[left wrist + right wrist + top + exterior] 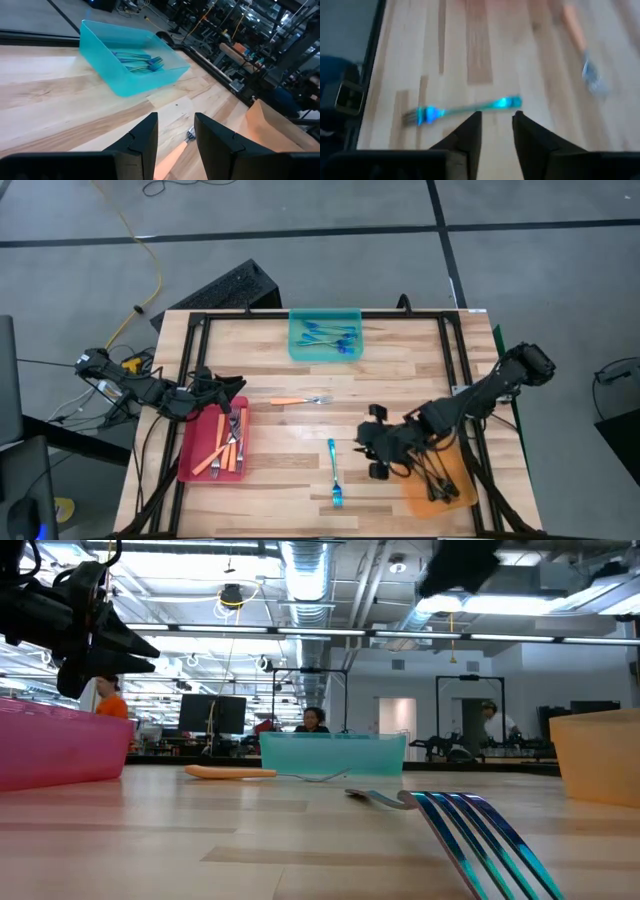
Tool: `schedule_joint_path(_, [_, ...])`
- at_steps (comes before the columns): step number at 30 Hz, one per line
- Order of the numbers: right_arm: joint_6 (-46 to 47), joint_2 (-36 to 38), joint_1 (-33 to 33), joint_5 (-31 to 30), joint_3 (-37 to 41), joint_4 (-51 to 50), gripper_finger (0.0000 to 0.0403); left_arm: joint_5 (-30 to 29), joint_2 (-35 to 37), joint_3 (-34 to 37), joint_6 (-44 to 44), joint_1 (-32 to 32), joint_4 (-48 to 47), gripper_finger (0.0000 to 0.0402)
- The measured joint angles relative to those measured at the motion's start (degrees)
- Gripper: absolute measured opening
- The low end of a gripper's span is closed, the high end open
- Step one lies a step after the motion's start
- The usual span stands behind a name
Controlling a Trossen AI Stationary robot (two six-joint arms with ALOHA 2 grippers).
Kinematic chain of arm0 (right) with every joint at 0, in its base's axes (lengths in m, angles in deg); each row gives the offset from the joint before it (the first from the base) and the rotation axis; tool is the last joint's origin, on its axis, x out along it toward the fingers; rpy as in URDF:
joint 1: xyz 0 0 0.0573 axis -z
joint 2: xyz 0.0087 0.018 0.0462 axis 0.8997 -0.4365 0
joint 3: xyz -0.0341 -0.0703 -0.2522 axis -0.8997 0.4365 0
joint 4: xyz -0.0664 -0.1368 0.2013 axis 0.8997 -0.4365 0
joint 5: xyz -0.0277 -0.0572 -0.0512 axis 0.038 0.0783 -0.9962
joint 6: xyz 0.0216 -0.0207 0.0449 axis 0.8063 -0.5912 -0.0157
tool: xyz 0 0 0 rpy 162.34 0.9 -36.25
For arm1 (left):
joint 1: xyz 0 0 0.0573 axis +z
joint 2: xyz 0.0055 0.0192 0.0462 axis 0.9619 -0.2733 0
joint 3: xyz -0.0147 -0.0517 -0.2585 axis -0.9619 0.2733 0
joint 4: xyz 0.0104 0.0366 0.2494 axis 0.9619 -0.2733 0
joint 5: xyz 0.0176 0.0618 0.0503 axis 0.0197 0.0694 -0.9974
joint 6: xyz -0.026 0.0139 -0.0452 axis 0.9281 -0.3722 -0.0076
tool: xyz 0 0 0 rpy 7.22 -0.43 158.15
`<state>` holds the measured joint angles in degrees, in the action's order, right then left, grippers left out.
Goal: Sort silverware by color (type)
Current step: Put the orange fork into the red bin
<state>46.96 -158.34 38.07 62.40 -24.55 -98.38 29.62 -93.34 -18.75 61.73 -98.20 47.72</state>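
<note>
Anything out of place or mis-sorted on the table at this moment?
Two forks lie loose on the bare wood: an orange-handled fork mid-table and a blue fork nearer the front. The teal tray holds only blue ones; nothing looks spilled or damaged.

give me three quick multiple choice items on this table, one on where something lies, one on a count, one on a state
1. Where does the blue fork on the bare wood lie?
A. in the teal tray
B. between the red tray and the orange tray
C. in the red tray

2. How many forks lie loose on the wood?
A. two
B. five
C. none

3. What is the right tool doing?
A. shut on a fork
B. open, holding nothing
C. resting in the teal tray

Key: 1 B, the red tray is on one side of it and the orange tray on the other; 2 A, that fork plus the orange-handled fork; 3 B, its fingers stand apart above the fork.
</note>
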Motion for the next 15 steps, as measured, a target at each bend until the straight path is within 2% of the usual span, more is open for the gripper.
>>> schedule_joint_path(7, [-7.3, 0.0, 7.2, -1.2, 0.0, 6.81, 0.0218, 0.0, 0.0, 0.0, 0.0, -0.02, -0.74, 0.0112])
schedule_joint_path(15, [-20.49, -4.42, 15.12, -1.08, 0.0, 20.09, 0.0226, 0.13, 0.0, 0.0, 0.06, -0.02, -1.24, 0.0112])
